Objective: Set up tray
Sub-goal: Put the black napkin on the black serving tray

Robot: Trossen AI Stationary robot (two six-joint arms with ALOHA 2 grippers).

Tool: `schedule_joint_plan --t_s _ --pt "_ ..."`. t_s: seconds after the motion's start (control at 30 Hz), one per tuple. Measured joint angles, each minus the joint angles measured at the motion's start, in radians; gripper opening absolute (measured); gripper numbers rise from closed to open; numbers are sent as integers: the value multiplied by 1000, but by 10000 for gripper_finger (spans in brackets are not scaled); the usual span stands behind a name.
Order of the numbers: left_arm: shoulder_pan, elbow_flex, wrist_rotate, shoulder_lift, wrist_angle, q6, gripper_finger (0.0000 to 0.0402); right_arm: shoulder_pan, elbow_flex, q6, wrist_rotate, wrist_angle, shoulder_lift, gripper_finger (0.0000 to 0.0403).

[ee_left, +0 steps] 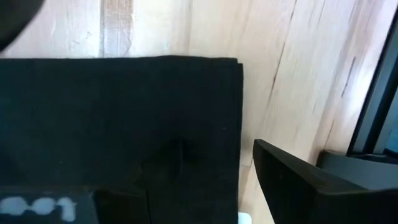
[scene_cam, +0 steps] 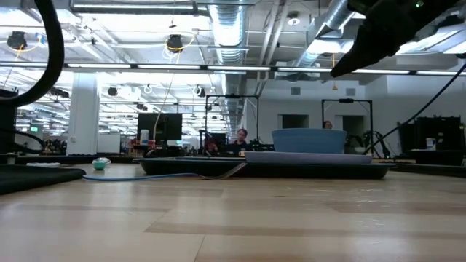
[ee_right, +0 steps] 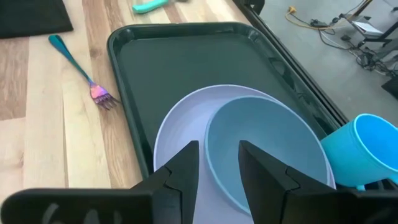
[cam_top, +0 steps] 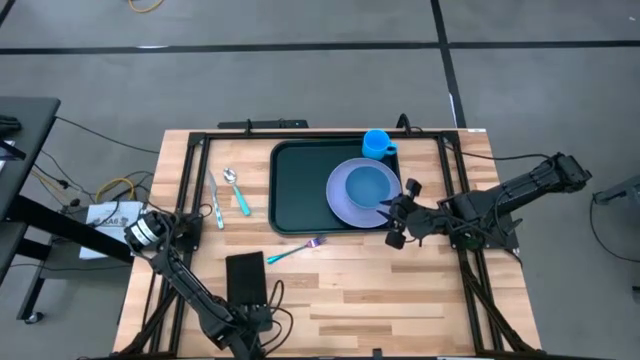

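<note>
The dark green tray point(cam_top: 300, 190) lies at the table's far middle. On its right half sits a lavender plate point(ee_right: 180, 124) with a blue bowl point(ee_right: 261, 149) in it, and a blue cup point(cam_top: 377, 143) stands in the far right corner. My right gripper point(ee_right: 217, 171) hovers open just off the plate's near right rim, nothing between its fingers. My left gripper point(ee_left: 199, 193) points down, open, over a flat black rectangle point(cam_top: 246, 278) near the table's near edge. One finger point(ee_left: 298, 180) is over bare wood beside the rectangle's edge, the other over the black surface.
A fork point(cam_top: 295, 250) with a teal handle lies on the wood just near of the tray. A spoon point(cam_top: 236, 190) and a knife point(cam_top: 216, 200) lie left of the tray. Bare wood stretches across the near right of the table point(cam_top: 400, 300).
</note>
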Motion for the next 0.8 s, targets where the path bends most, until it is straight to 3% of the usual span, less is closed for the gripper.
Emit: schedule_joint_plan --t_s 0.27,0.4,0.57,0.8 --pt "1 -1 -5 1 -87 10 175 -1 0 -16 -2 6 0 107" --pt "20 -2 -9 1 -96 33 121 -1 0 -16 -3 6 0 107" --pt "44 -4 -9 1 -105 47 23 -1 0 -16 -3 6 0 107" --pt "49 8 -13 3 -113 32 6 -1 0 -16 -3 6 0 107"
